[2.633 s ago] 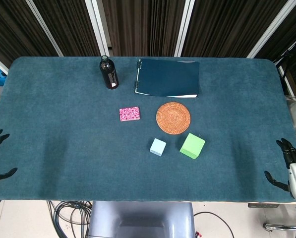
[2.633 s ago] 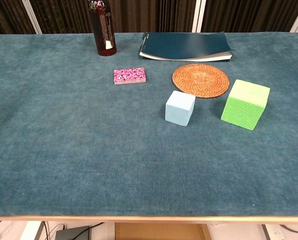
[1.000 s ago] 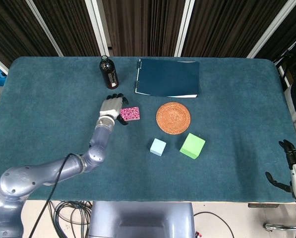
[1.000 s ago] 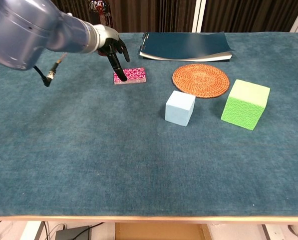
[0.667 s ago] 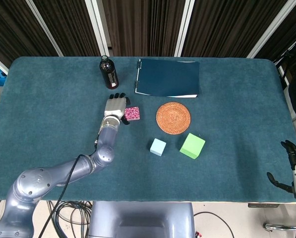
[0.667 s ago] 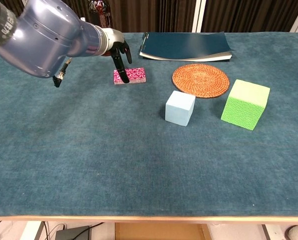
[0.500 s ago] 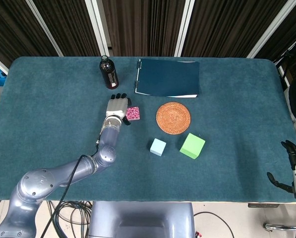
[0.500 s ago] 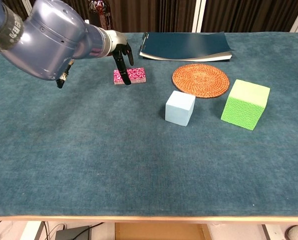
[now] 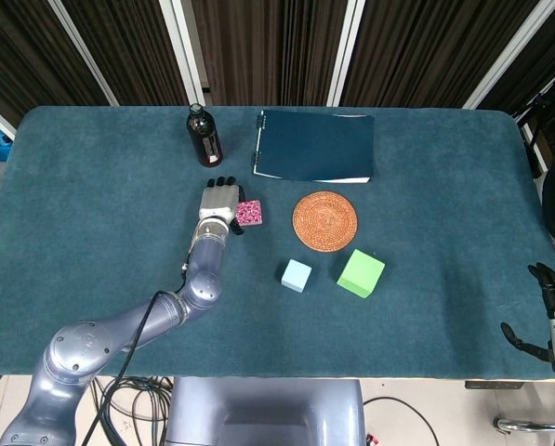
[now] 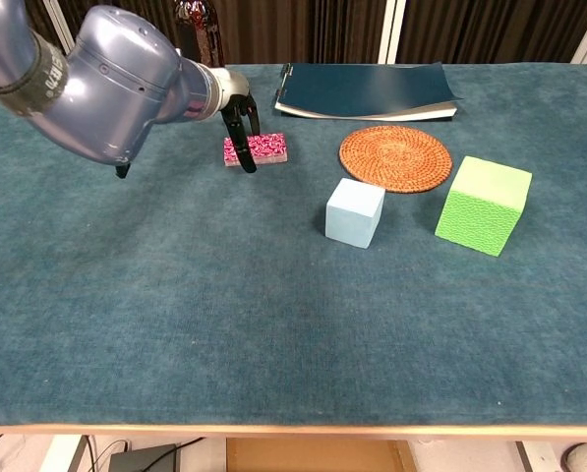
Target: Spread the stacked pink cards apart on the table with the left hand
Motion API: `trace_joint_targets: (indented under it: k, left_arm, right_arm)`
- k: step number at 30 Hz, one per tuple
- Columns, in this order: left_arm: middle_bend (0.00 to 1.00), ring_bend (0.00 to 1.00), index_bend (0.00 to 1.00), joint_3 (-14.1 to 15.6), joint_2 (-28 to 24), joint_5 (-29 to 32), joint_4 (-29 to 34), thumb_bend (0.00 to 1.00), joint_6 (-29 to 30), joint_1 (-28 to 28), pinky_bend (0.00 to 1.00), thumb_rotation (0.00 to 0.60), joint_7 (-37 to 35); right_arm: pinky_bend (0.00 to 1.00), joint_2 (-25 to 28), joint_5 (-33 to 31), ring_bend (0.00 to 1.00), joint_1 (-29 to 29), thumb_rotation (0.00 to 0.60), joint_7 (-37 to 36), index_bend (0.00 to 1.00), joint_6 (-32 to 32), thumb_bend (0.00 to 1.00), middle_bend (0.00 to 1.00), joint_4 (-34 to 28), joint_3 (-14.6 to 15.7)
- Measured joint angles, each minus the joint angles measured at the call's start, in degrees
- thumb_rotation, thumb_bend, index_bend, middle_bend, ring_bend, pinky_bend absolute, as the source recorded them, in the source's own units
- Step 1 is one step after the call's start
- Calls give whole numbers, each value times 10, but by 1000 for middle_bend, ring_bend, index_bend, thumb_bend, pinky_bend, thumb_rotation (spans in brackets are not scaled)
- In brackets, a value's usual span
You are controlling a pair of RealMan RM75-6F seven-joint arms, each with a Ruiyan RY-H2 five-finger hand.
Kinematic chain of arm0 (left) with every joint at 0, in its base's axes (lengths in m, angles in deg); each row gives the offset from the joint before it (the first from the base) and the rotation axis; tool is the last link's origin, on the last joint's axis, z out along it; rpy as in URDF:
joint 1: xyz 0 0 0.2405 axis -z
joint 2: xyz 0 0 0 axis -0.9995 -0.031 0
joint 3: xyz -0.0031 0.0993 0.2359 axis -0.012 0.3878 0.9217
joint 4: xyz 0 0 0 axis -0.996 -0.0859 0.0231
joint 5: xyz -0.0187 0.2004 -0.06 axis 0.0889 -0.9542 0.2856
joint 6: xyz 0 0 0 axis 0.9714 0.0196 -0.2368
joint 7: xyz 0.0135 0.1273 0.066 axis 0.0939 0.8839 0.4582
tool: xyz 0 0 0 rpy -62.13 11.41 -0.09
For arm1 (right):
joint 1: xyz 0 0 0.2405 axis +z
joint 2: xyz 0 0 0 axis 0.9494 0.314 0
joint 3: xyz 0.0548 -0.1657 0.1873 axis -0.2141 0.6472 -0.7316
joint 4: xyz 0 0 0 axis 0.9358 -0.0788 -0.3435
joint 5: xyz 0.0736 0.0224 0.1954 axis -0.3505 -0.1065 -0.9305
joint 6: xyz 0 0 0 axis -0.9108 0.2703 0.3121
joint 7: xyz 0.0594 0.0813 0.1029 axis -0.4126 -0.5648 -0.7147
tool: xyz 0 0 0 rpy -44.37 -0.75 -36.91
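Note:
The stack of pink patterned cards (image 9: 251, 213) (image 10: 265, 147) lies flat on the blue-green table (image 9: 91, 232), left of a round woven coaster. My left hand (image 9: 218, 201) (image 10: 236, 106) reaches over the stack's left end, dark fingers (image 10: 247, 145) pointing down onto it, and hides that part in the head view. The cards still look like one neat stack. I hold nothing in this hand. My right hand (image 9: 548, 309) hangs at the table's right front edge with fingers apart and empty.
A dark bottle (image 9: 203, 137) (image 10: 201, 49) stands just behind my left hand. A dark blue folder (image 9: 314, 145) lies at the back. The woven coaster (image 9: 324, 220), a light blue cube (image 9: 296, 275) and a green cube (image 9: 361, 272) sit right of the cards.
My left arm swung in from the table's left edge to the cards, then crept slightly right over the stack's left end. The stack has not visibly moved. The right hand stays put.

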Motion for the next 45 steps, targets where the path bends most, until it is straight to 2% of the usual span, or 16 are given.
trace_joint_targets:
  k: [45]
  left_arm:
    - [158, 33, 470, -72, 42, 0, -72, 242, -15, 5, 0, 600, 74]
  right_arm:
    - [170, 2, -12, 129, 1, 600, -8, 79, 11, 241, 50, -8, -3]
